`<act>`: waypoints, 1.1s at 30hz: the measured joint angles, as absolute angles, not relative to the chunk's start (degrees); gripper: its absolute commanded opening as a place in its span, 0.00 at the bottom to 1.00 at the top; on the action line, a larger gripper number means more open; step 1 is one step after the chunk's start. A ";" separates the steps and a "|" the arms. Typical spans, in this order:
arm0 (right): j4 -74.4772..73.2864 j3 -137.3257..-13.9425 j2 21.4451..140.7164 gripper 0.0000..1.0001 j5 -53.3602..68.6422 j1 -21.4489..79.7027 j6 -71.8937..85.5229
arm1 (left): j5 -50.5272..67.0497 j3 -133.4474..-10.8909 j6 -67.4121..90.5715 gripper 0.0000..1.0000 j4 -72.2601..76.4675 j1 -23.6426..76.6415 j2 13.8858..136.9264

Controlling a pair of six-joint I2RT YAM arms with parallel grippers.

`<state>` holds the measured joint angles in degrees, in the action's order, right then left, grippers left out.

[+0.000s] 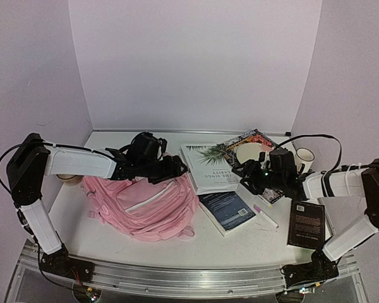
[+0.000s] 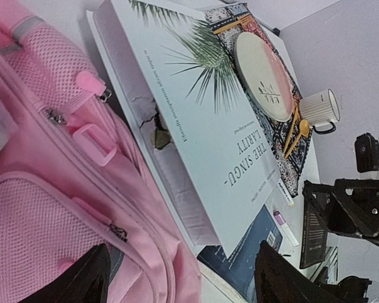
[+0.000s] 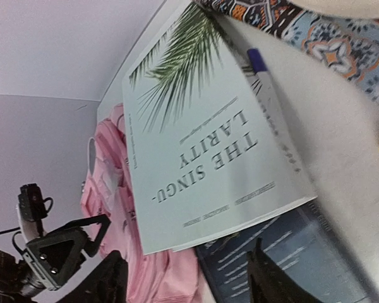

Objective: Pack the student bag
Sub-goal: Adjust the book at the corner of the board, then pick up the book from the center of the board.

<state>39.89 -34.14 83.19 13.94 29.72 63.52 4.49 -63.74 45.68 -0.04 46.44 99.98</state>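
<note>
The large soft pink fabric backpack (image 1: 145,208) lies flat just left of the big white hardback book with the palm-leaf cover (image 1: 205,165). Its long axis runs across the table towards that book, and its right edge meets the book's left edge. Whether the book rests on the fabric I cannot tell.

The left gripper (image 1: 174,168) hovers over that seam at the book's left side, fingers spread wide and holding nothing. The bag's zip pockets are directly beneath and to its left. The right gripper (image 1: 247,175) hangs just right of the book, also wide open and empty.

The left arm is clearly nearer the bag. The right arm is better placed for the book, whose long axis runs front to back.
</note>
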 measured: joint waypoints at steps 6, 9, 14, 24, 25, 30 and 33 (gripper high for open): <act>36.20 -35.05 86.04 0.79 16.32 24.87 58.03 | 5.12 -68.35 43.99 0.76 -0.92 46.44 103.65; 35.49 -37.29 90.61 0.82 18.27 24.07 56.09 | 5.45 -70.97 43.20 0.73 -1.52 46.44 106.10; 36.19 -40.48 97.21 0.87 21.30 23.69 54.48 | 6.10 -75.18 42.36 0.63 -2.50 46.44 110.74; 49.68 -41.15 106.82 0.87 28.39 23.09 58.17 | 9.33 -79.74 43.15 0.43 -2.94 46.43 117.89; 51.70 -41.12 107.68 0.87 29.02 23.04 58.89 | 9.68 -79.99 43.42 0.41 -2.89 46.41 118.21; 61.10 -40.28 111.00 0.87 30.94 22.87 62.90 | 12.17 -80.53 45.02 0.36 -1.73 46.49 119.54; 64.93 -39.25 111.71 0.85 31.11 22.64 65.41 | 13.17 -80.64 45.88 0.35 -0.87 46.76 120.20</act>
